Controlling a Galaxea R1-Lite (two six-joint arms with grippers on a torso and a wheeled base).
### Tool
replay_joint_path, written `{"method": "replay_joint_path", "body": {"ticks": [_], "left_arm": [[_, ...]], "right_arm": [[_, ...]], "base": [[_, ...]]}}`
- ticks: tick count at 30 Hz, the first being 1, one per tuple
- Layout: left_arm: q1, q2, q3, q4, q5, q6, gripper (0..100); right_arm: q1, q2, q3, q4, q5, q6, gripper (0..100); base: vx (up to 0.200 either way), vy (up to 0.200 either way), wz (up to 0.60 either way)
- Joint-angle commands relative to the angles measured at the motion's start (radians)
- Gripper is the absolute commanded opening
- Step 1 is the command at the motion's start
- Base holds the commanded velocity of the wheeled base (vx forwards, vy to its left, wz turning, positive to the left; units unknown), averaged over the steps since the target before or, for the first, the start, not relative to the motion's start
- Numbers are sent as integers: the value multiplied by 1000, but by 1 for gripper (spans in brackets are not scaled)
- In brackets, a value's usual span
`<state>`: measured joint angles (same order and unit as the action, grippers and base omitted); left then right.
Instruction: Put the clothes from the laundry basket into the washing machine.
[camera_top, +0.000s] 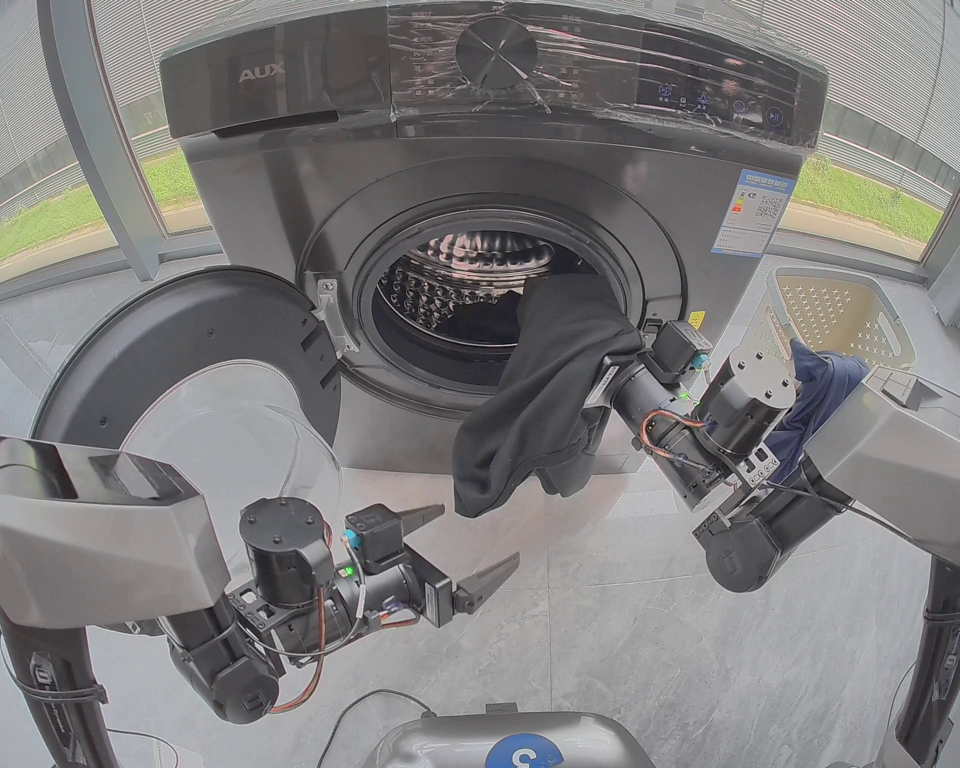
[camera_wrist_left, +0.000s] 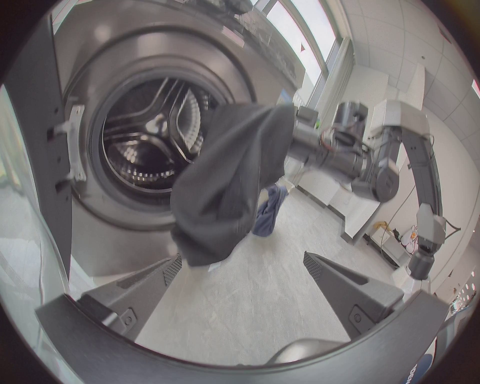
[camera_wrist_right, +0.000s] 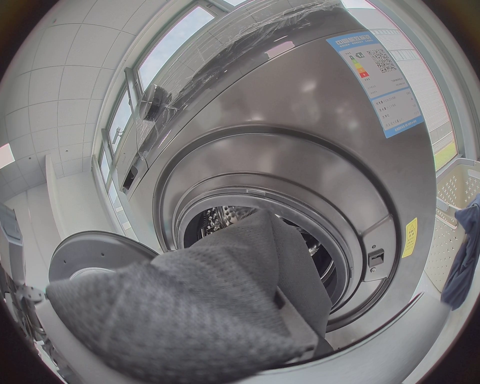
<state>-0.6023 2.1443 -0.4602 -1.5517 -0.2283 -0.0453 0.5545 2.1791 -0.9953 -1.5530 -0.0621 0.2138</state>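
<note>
the black garment (camera_top: 545, 390) hangs at the right side of the washing machine's (camera_top: 480, 180) round opening, its upper part lying over the rim and into the mouth of the drum (camera_top: 460, 275), its lower part drooping in front of the machine above the floor (camera_top: 620, 620). the right pincer (camera_top: 603, 378) holds this garment, closed on the cloth, which drapes over its fingers and hides most of them. the machine's door (camera_top: 180, 350) stands swung open to the left.

the laundry basket (camera_top: 845, 310) sits on the floor just beside the machine, on its right. a blue garment (camera_top: 822, 385) hangs over the basket's near rim, partly behind the right arm.

the left pincer (camera_top: 465, 550) is low over the floor, in front of the open door and well apart from the black garment, its jaws spread wide with nothing between them.
</note>
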Motion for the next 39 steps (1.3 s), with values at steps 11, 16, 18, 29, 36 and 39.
{"method": "replay_joint_path", "body": {"ticks": [11,16,18,29,36,39], "left_arm": [[-16,-29,-75,-1,-6,4,100],[-17,63,-147,-1,-6,5,100],[-19,75,-184,-1,-5,5,100],[-50,105,-307,-1,-8,-1,100],[-59,184,-379,1,-5,-1,100],[-51,227,-417,1,-6,-2,100]], "right_arm": [[32,19,0,-10,-4,2,0],[56,22,0,-10,-35,6,0],[64,31,0,-10,-36,6,0],[87,64,-6,-10,-39,15,0],[99,57,-5,-10,-44,15,0],[111,47,-3,-10,-62,16,0]], "base": [[0,0,0],[0,0,0],[0,0,0],[0,0,0],[0,0,0],[0,0,0]]}}
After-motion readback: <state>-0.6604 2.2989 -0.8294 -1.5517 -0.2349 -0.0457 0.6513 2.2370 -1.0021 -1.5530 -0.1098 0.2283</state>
